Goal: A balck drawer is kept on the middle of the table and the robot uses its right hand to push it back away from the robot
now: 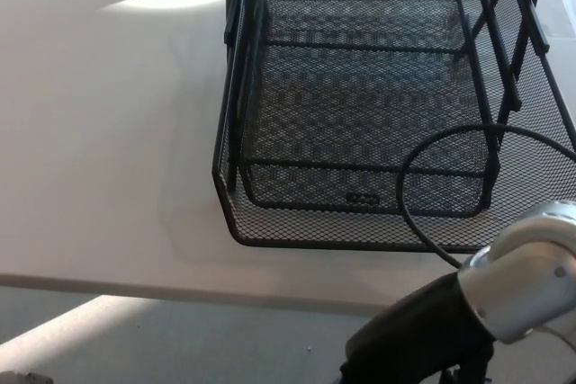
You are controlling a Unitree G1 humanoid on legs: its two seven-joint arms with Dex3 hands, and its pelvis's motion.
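Rising at five o'clock, the right arm point(468, 321) sits just below the black mesh drawer point(360, 114), which lies toward twelve o'clock on the table point(108, 132). Whether its hand is clenched or released cannot be told; the left hand is out of view

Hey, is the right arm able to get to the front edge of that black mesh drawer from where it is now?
Probably yes. The right arm rises just below the black mesh drawer, and nothing lies on the table between them. Only its own looping cable crosses the drawer front. The hand's fingers are out of view.
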